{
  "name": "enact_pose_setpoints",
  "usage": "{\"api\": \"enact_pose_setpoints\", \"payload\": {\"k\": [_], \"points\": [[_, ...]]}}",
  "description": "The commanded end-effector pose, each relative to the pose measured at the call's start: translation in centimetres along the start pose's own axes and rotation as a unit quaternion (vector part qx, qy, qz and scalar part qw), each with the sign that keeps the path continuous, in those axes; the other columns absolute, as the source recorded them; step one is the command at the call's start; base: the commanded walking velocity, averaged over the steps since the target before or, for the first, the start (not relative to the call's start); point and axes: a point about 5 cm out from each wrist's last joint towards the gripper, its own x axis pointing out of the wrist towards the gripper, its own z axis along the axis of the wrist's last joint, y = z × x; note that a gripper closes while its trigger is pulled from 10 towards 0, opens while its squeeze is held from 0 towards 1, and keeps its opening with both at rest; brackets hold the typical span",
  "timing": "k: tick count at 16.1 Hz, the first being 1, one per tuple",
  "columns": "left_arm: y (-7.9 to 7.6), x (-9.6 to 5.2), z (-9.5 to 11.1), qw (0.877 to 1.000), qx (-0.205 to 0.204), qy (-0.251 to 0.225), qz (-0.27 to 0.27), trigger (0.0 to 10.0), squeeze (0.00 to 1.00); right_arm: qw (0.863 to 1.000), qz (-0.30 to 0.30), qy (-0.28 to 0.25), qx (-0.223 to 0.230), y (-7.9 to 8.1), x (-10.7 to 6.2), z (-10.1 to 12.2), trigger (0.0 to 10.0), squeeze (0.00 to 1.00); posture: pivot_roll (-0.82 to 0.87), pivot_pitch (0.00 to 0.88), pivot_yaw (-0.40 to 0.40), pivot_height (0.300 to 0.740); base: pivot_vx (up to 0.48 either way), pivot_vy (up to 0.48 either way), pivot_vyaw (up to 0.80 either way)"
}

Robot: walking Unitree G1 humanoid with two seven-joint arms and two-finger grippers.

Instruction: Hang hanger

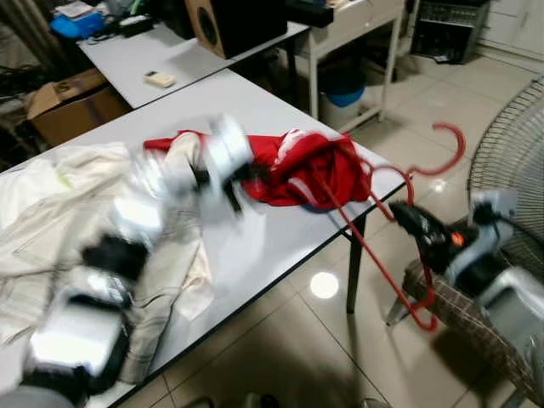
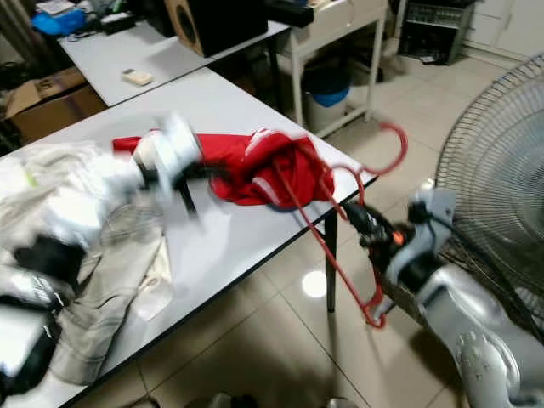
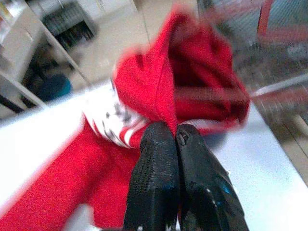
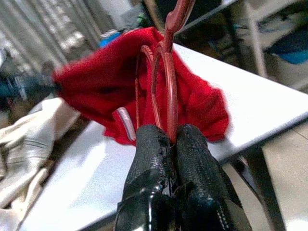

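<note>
The right claw (image 4: 171,137) is clamping its two textured black fingers (image 4: 149,159) together on the thin red rod of the hanger (image 1: 399,246), out past the corner of the tabletop (image 1: 255,246) and above the tiled floor (image 1: 280,357). The hanger is a slim, glossy red frame; its long axis is slanting from the lower end near the floor up toward the tabletop, and its curved hook (image 1: 450,140) is pointing up and away to the robot's right. Its upper part is lying partly inside the red garment (image 1: 297,166), a soft crumpled cloth with white stripes that is sitting at the tabletop's corner. The left claw (image 3: 174,137) is pinching a fold of that garment, fingers pressed together with cloth between them, while its silver arm is blurring across the tabletop. A rumpled cream cloth (image 1: 51,212) is lying on the robot's left side of the smooth white surface. A round wire fan grille (image 2: 501,170) is standing beside the right arm.
</note>
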Motion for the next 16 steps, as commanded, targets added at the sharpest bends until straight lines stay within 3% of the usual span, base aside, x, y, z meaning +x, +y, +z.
{"api": "enact_pose_setpoints", "payload": {"k": [1,4,6,7,9,10,13,15,16], "points": [[1.5,-1.3,2.4,0.999,-0.008,-0.037,0.000,0.0,0.00,1.000,0.017,-0.010,-0.019,0.3,1.0,0.9,10.0,0.00,-0.11,0.018,0.168,0.740,0.000,0.000,0.00],[3.4,-2.7,7.0,0.991,-0.036,-0.131,0.014,0.0,0.00,0.998,0.031,-0.051,-0.025,0.6,1.6,2.7,10.0,0.00,-0.09,0.013,0.163,0.740,0.000,0.000,0.00],[2.9,-2.7,8.2,0.981,-0.089,-0.175,-0.015,0.0,0.00,0.999,0.013,-0.012,-0.031,0.1,0.9,0.9,10.0,0.00,-0.09,0.008,0.174,0.740,0.000,0.000,0.00],[2.2,-1.9,6.8,0.985,-0.098,-0.142,-0.015,0.0,0.00,0.999,0.001,0.024,-0.038,-0.1,0.2,-0.8,10.0,0.00,-0.10,0.006,0.184,0.740,0.000,0.000,0.00],[1.9,-1.0,4.9,0.991,-0.096,-0.093,0.007,0.0,0.00,0.998,0.000,0.045,-0.045,0.1,-0.4,-1.7,10.0,0.00,-0.11,0.004,0.192,0.740,0.000,0.000,0.00],[2.4,-0.5,3.7,0.992,-0.089,-0.062,0.060,0.0,0.00,0.998,-0.016,0.040,-0.039,0.0,-1.4,-1.8,10.0,0.00,-0.12,0.001,0.200,0.740,0.000,0.000,0.00],[2.2,-0.4,3.9,0.993,-0.085,-0.067,0.056,0.0,0.00,0.999,-0.026,0.030,-0.034,-0.1,-2.1,-1.5,10.0,0.00,-0.12,0.000,0.201,0.740,0.000,0.000,0.00],[0.5,0.5,4.7,0.993,-0.086,-0.085,0.001,0.0,0.00,1.000,-0.007,-0.014,-0.004,0.8,-2.2,-0.8,10.0,0.00,-0.13,0.000,0.195,0.740,0.000,0.000,0.00],[-0.4,1.0,4.7,0.993,-0.083,-0.084,-0.022,0.0,0.00,0.998,-0.013,-0.044,0.032,1.0,-1.7,-0.6,10.0,0.00,-0.13,0.000,0.193,0.740,0.000,0.000,0.00]]}}
